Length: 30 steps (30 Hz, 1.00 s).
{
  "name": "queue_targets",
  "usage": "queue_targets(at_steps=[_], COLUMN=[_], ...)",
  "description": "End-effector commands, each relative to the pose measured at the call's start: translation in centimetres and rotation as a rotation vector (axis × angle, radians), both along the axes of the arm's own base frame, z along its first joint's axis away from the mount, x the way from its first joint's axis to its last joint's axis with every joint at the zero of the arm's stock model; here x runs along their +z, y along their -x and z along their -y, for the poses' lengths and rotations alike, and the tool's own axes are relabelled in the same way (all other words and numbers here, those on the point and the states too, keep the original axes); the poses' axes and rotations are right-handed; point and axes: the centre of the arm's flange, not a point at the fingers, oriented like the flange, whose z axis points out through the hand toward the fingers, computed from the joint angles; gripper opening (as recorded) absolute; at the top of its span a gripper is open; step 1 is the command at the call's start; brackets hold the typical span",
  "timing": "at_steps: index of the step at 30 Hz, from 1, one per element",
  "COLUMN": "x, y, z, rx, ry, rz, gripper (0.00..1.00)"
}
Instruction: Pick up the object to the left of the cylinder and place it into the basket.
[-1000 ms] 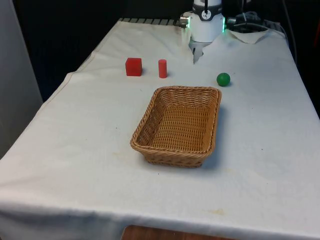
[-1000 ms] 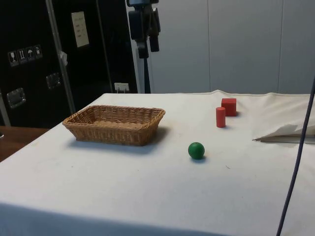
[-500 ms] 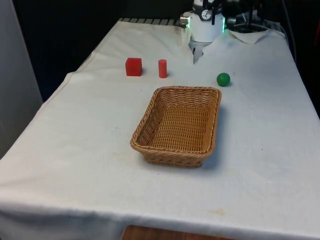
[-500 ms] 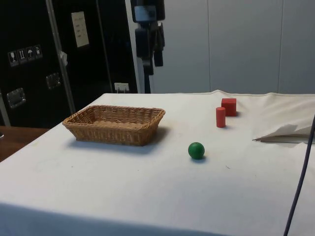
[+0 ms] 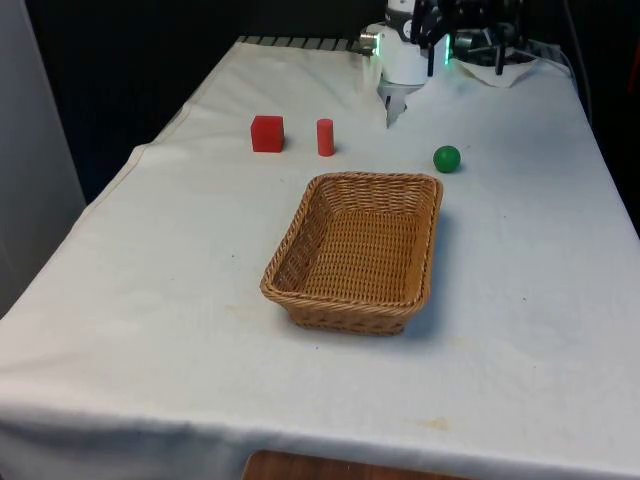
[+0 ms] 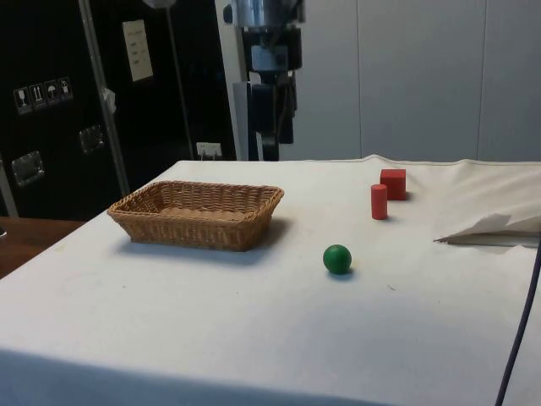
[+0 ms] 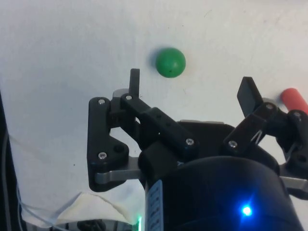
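Observation:
A red cube (image 5: 267, 133) sits on the white cloth at the front view's left of a small upright red cylinder (image 5: 325, 137). In the side view the cube (image 6: 392, 183) stands just behind the cylinder (image 6: 379, 201). The wicker basket (image 5: 370, 181) lies in the table's middle with nothing in it. My gripper (image 6: 272, 150) hangs high above the table, near the basket's right end in the side view. The wrist view has the gripper (image 7: 192, 89) open with nothing between its fingers, the cloth far below it and the cylinder (image 7: 294, 100) off to one side.
A green ball (image 5: 447, 158) rests on the cloth at the front view's right of the cylinder, near the basket's far corner; the ball (image 7: 170, 62) lies below the gripper. A raised fold of cloth (image 6: 490, 228) lies by the robot's base.
The gripper has come down and shifted to the side view's right, away from above the basket's far end. The cube, cylinder, ball and basket have not moved.

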Motion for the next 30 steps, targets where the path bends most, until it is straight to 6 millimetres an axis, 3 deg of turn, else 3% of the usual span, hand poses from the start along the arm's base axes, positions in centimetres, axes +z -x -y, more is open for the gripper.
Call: queue_targets(at_steps=[1, 30], x=[-0.1, -6.5], y=[0.2, 4.5], z=[0.0, -0.3], rx=[-0.003, 0.019], ry=[0.011, -0.007], rz=[0.018, 0.053], gripper=[1.0, 1.0])
